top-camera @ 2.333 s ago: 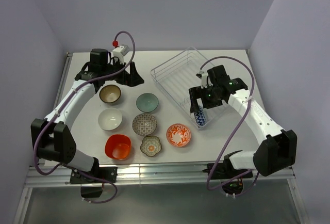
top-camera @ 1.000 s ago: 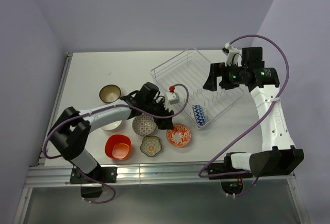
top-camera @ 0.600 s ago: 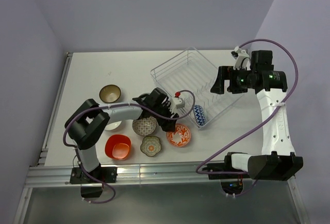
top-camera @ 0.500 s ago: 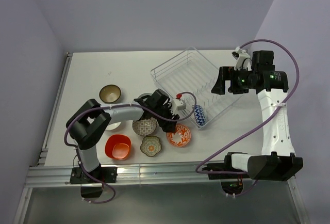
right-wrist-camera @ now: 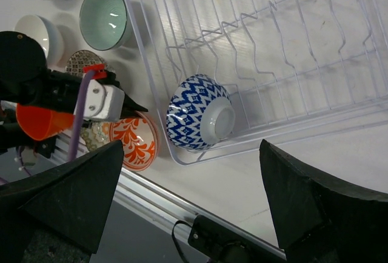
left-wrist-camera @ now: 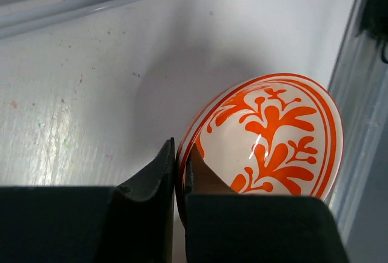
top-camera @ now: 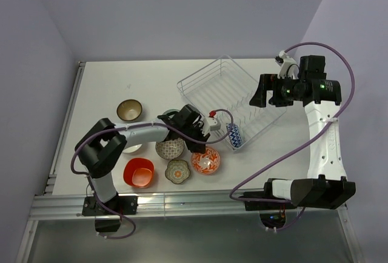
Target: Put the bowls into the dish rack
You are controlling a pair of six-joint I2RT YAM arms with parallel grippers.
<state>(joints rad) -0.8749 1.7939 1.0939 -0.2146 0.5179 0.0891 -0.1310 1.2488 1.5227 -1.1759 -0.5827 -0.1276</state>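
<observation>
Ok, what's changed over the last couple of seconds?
The left fingers came down and shut on the rim of the patterned orange bowl. The right fingers, open, drew back from the blue zigzag bowl, which stays in the dish rack. The other bowls haven't moved.

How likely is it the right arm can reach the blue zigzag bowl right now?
Probably yes. The right gripper hangs open over the rack, and the blue zigzag bowl stands on edge with nothing over it. The left gripper, shut on the orange bowl, is off to one side.
</observation>
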